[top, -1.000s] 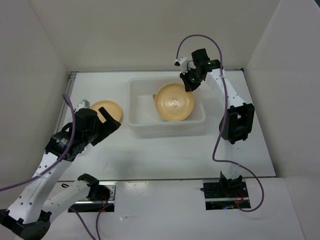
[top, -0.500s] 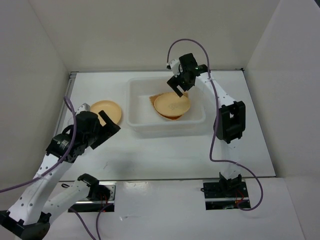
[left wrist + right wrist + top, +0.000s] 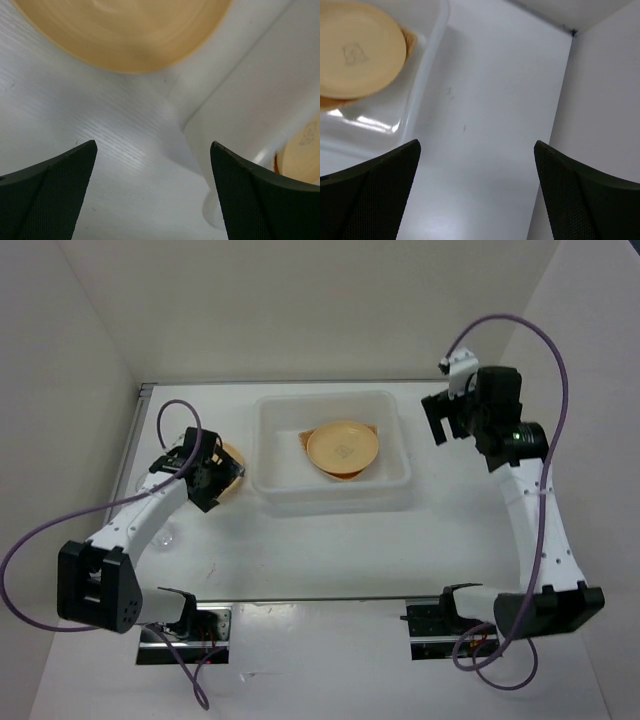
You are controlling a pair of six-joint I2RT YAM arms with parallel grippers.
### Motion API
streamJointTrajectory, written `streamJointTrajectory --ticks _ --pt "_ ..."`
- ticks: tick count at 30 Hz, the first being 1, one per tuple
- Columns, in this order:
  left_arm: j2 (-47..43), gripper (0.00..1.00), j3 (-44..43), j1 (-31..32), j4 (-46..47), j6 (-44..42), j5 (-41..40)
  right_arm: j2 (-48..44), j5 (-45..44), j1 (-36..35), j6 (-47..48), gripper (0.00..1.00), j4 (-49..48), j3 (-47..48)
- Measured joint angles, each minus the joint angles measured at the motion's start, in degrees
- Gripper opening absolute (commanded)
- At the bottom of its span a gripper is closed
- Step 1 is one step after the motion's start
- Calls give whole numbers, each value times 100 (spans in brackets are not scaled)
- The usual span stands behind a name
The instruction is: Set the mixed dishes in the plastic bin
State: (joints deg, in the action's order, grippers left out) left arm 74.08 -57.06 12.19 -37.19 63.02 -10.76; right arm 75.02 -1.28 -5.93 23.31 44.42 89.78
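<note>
Both grippers empty: one plate in the bin, one outside it.
The left gripper (image 3: 205,472), jaws spread, hovers with the pale-orange plate (image 3: 125,30) just ahead of its fingertips. The right gripper (image 3: 477,145), equally wide, hangs beside the plastic bin (image 3: 330,502), the second plate (image 3: 343,448) inside it to its left.

The large translucent white plastic bin (image 3: 335,492) is seen as smooth and glossy, with bright highlights along its rim. The round pale-orange plate (image 3: 343,447) lying in it is shown smooth and matt. The white table (image 3: 100,140) is marked by a fine, woodlike grain. The black pads (image 3: 45,200) of the left gripper (image 3: 153,150) are covered in a fine mesh texture.
</note>
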Motion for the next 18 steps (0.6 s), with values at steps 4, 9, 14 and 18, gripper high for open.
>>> streamJointTrajectory --ticks 4,9,14,18 --pt "310 100 697 -492 636 673 553 -994 223 431 -15 98 201 -1493" --pt "293 100 951 -555 758 1414 649 -1510 328 1040 -120 98 376 -2492" --pt "350 100 935 -616 844 2210 444 -1926 376 1410 -269 98 350 -2787" --pt "737 100 857 -651 852 2780 282 -1961 461 1526 -313 98 214 -2815"
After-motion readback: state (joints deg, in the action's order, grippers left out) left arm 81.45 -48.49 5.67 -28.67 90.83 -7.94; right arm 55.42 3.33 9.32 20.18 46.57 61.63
